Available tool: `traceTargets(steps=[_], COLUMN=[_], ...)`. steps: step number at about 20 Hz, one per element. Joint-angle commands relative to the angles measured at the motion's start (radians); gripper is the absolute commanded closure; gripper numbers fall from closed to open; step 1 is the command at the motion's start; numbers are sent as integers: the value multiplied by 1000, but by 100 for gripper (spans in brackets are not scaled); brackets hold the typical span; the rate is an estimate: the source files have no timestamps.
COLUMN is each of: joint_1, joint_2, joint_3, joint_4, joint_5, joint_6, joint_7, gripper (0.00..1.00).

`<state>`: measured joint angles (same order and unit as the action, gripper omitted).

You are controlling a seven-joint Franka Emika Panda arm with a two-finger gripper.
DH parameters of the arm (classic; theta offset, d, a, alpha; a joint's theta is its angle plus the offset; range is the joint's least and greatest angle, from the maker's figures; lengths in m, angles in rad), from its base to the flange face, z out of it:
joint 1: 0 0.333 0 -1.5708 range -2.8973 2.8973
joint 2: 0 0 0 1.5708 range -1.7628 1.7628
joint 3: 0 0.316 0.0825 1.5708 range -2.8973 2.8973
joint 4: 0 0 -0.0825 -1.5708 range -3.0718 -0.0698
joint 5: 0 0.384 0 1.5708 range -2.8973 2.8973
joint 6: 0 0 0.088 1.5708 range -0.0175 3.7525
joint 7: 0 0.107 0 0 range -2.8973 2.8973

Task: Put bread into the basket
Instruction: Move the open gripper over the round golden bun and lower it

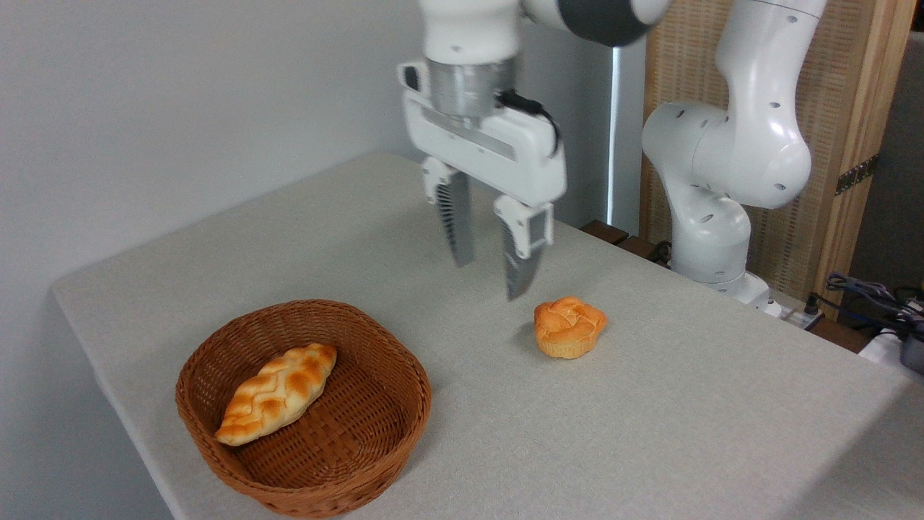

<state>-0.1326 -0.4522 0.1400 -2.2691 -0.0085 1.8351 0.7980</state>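
Presently, the bread [569, 327] is a small round bun of muffin shape, orange-golden on top, with a knotted, swirled crown and a paler ridged base. It sits upright on the grey cloth-covered table [650, 419], right of centre, well apart from the basket [303, 408] and outside it. The basket is round, shallow and woven of brown wicker, set near the table's front left edge. It holds 1 item: a long braided loaf [277, 392], golden with cream-coloured furrows, lying aslant on the left part of the basket floor, its lower end resting against the near left wall. The rest of the basket floor shows bare weave. The gripper [492, 274] hangs above the table, up and to the left of the bun, fingers pointing down and tilted slightly. Its 2 ribbed grey fingers [458, 230] stand spread with a clear gap between them and nothing held. The nearer fingertip ends just above and beside the bun's left edge in this view, without touching it; the outline is slightly blurred. The white arm base [711, 238] stands at the table's far right side.
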Motion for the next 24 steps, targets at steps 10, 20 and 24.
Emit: traceTargets(steps=[10,20,24], joint_1=[-32,-47,-65], joint_2=[-82,-125,-117], joint_3=[43,133,133], joint_4=[-210,-268,-271], joint_5=[-4,41,41], joint_6=[-2,-3,-2], joint_7=[104,219,218], gripper=[0,0,0])
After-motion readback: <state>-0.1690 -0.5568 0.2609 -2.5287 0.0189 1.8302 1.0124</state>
